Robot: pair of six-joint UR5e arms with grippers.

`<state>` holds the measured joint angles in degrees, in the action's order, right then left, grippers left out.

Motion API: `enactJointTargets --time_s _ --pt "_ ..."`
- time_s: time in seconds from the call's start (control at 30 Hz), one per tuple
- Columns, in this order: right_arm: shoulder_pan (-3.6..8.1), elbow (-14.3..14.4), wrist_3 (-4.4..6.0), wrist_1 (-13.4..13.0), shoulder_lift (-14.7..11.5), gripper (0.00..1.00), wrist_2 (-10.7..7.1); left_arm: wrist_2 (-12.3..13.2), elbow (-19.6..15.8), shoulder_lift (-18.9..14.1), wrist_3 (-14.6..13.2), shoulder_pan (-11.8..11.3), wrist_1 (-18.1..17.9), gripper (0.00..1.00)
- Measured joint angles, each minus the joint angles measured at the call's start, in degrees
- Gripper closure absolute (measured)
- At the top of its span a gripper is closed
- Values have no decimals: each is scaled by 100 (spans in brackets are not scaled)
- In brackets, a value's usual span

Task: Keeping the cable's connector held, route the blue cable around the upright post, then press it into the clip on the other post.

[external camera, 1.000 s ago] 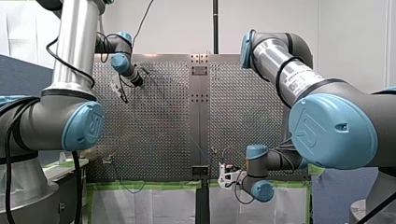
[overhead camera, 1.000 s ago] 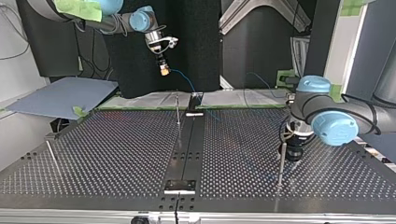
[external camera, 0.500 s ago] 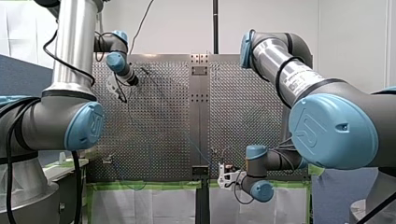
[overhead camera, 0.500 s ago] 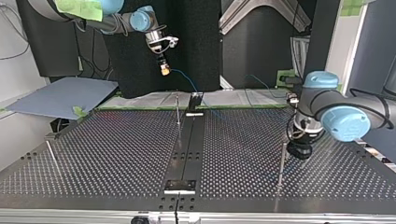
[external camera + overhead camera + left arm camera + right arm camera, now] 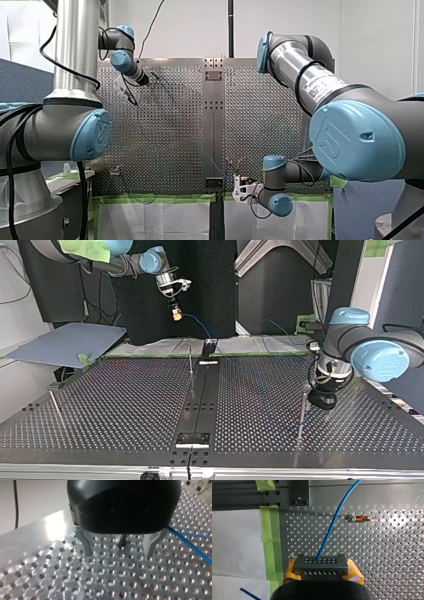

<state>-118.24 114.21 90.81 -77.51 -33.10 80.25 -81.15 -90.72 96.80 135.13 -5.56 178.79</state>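
Two claws: our right gripper (image 5: 322, 568) pinches the connector (image 5: 312, 566) on the blue cable (image 5: 332, 526). Our left gripper (image 5: 119, 553) sits wide open, gripping nothing.

Surfaces as we see them
The perforated table (image 5: 387, 555) is shiny bare metal; blue cable (image 5: 332, 527) smooth plastic; connector (image 5: 321, 567) matt grey.
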Motion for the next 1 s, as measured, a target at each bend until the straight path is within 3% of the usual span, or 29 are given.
enactJointTargets --time_s 0.57,1.0 --pt "-1 2 2 -1 0 100 0 39 -457 -512 75 77 -107 0" --pt "0 2 7 -4 0 100 0 35 -745 -803 -62 209 -27 0"
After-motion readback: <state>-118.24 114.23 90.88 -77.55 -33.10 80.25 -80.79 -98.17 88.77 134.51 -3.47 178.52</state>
